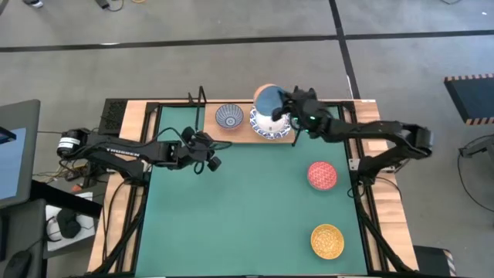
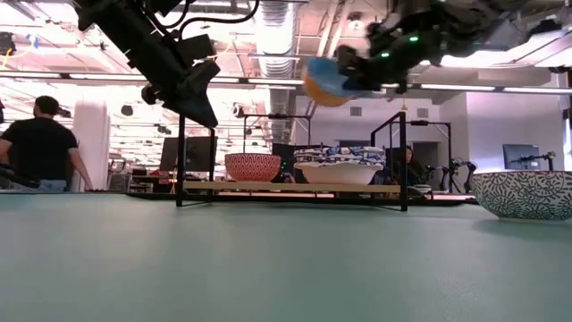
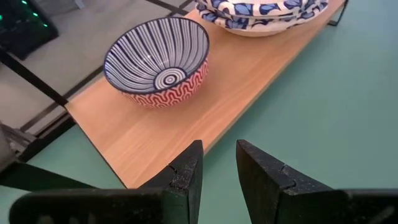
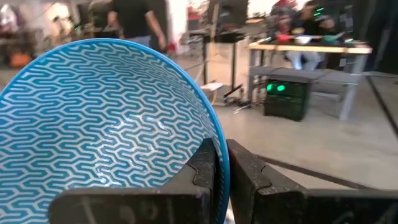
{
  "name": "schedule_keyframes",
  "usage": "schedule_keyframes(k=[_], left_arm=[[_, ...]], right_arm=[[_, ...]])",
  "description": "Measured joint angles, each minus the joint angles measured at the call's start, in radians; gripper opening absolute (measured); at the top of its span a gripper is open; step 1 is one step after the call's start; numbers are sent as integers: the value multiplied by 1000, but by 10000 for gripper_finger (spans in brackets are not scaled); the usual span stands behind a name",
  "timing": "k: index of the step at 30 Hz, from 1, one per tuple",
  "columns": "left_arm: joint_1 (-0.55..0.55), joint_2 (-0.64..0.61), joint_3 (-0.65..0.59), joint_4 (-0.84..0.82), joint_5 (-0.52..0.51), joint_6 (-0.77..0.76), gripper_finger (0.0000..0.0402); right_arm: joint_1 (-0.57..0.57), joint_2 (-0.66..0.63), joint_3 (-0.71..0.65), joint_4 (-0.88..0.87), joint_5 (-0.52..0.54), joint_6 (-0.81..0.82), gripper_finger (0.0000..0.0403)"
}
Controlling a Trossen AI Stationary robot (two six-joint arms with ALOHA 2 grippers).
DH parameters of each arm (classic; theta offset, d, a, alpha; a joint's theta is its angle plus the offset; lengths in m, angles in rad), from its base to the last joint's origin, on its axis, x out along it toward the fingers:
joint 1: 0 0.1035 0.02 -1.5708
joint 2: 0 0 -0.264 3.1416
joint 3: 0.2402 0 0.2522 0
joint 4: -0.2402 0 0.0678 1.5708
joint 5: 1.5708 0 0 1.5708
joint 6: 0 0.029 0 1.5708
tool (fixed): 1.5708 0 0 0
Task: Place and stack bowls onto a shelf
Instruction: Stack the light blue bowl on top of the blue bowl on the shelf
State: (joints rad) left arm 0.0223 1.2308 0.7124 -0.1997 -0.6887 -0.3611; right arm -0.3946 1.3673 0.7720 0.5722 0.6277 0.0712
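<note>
My right gripper (image 1: 285,100) is shut on a light blue zigzag-patterned bowl (image 1: 268,99), held tilted in the air above the stack of wide blue-and-white bowls (image 1: 270,125). That stack stands at the right end of the wooden shelf board (image 1: 185,123). A grey-blue striped bowl (image 1: 229,116) with a red-patterned outside (image 3: 158,62) stands by its base on the board, left of the stack. My left gripper (image 1: 210,157) hovers open with a narrow gap over the green mat, just in front of the shelf (image 3: 186,124), and touches nothing. My right gripper holds the light blue bowl by its rim (image 4: 221,155), with one finger (image 4: 202,165) inside the bowl and the other (image 4: 249,171) outside. The fingers reach level from the table's right side. The bowl (image 2: 326,82) is lifted clear and tipped on edge above the stack (image 2: 340,167).
A red bowl (image 1: 322,174) and a yellow-gold bowl (image 1: 327,240) stand on the right side of the green mat (image 1: 231,216). Black wire posts (image 2: 180,156) rise at the shelf's ends. People stand in the room beyond the table.
</note>
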Motion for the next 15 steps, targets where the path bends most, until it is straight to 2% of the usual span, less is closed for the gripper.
schedule_keyframes(k=[3, 8, 15], left_arm=[[7, 0, 0, 1, -5, 7, 84], [19, 0, 0, 4, -5, 0, 84], [43, 0, 0, 32, -5, 17, 84]], right_arm=[[-1, 103, 109, -73, -39, 4, 46], [-16, 259, 294, -309, -142, 103, 46], [-27, 449, 524, -358, -278, 107, 46]])
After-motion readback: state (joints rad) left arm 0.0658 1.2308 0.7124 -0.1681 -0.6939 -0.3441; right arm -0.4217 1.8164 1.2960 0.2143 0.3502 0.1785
